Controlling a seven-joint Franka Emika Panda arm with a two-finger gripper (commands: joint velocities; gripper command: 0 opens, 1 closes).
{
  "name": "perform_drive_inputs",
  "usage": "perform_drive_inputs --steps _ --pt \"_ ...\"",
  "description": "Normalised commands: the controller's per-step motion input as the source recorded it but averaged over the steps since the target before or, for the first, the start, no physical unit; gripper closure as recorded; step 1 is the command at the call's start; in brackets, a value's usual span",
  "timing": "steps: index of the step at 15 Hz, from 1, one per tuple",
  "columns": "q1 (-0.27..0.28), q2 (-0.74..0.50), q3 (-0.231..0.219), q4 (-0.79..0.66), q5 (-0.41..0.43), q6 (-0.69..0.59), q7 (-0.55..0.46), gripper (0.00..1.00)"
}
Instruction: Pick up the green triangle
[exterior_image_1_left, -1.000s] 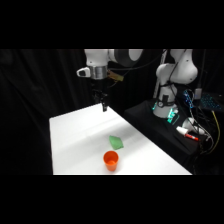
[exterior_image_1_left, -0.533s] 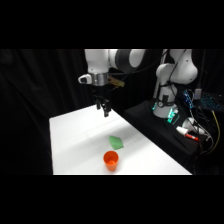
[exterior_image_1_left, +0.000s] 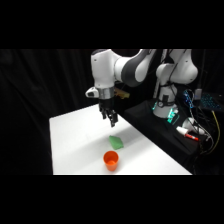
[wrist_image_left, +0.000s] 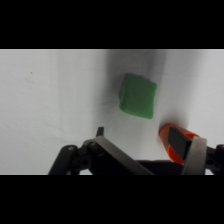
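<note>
1. Watching from beside the table, I see the gripper (exterior_image_1_left: 110, 119) has come down and swung closer to the block over the last second; a moment ago it hung higher and further back over the white table (exterior_image_1_left: 75, 145).
2. The green triangle (exterior_image_1_left: 116, 142) lies flat on the table, just ahead of and below the jaws, not yet between them. In the wrist view it sits beyond the fingertips (wrist_image_left: 100, 131), up and a little to the right of them, well clear of the linkage.
3. The jaws look parted and hold nothing: from the wrist, one finger (wrist_image_left: 192, 152) stands to the right and the other to the left, with bare table between.
4. The orange cup (exterior_image_1_left: 111, 160) stands just beside the triangle, on the far side of it from the jaws; in the wrist view it is partly hidden behind the right finger.
5. To my eye the approach is under way but the grasp has not begun. The jaws need to move forward over the block and then down, staying off the cup.
</note>
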Motion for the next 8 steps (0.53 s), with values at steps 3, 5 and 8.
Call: perform_drive_inputs --steps 3,5,8 --pt "0.045 0.05 0.062 -0.24 0.110 0.39 -0.07 0.00" --pt "0.065 0.10 0.050 -0.18 0.050 0.43 0.00 0.00" --pt "0.073 0.18 0.014 -0.06 -0.044 0.41 0.09 0.00"
